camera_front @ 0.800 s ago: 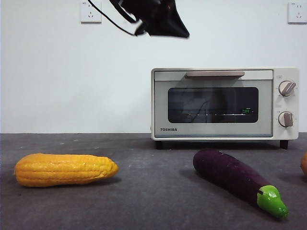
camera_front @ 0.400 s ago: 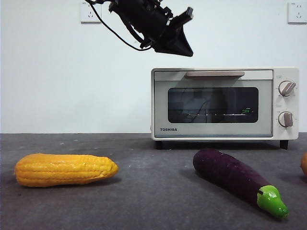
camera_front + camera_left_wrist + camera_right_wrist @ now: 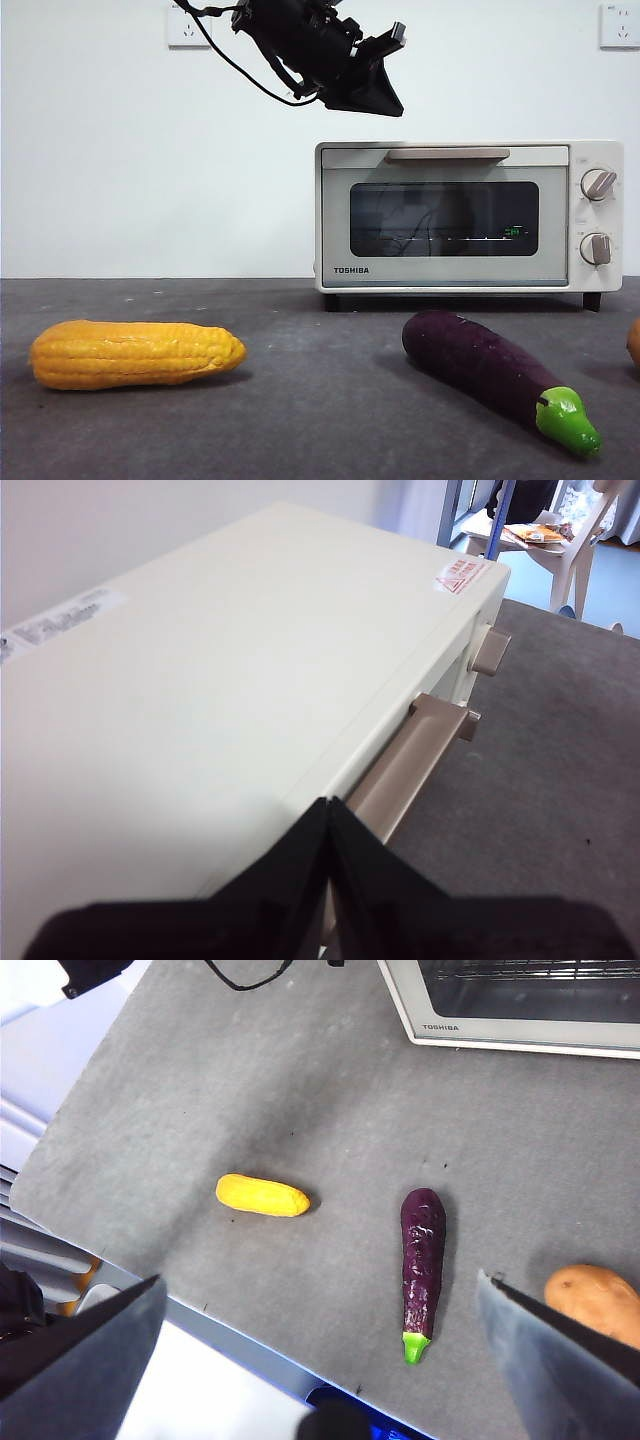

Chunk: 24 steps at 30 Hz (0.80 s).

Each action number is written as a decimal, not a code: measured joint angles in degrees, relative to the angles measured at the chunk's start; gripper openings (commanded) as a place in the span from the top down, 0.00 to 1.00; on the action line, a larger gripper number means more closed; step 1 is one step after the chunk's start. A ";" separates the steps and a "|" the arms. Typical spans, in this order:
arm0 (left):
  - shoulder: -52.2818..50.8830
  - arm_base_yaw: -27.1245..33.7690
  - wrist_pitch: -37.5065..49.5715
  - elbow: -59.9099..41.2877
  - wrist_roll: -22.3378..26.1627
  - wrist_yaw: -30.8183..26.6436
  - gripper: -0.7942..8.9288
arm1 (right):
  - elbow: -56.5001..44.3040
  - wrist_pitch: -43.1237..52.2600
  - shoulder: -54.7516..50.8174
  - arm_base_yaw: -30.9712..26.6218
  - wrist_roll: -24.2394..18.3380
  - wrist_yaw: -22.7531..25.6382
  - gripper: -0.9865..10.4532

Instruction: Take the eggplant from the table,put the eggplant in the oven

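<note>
One glossy tapered eggplant [image 3: 495,378], matte table [image 3: 300,420]

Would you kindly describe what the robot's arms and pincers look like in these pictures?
The left pincer is matte black with flat, wedge-shaped jaws, on a bulky black wrist trailing a looping black cable. The right pincer shows two broad, dark grey, tapering blades. No markings or labels show on either.
</note>
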 measured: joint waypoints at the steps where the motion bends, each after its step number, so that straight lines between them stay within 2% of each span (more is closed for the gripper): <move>1: 0.00 0.00 0.00 0.00 0.26 -0.02 0.92 | 0.00 0.00 0.00 0.00 0.00 0.00 0.36; 24: 3.61 -0.68 -0.33 0.09 1.40 -0.24 0.92 | 0.00 -0.04 0.00 0.00 0.00 0.00 0.36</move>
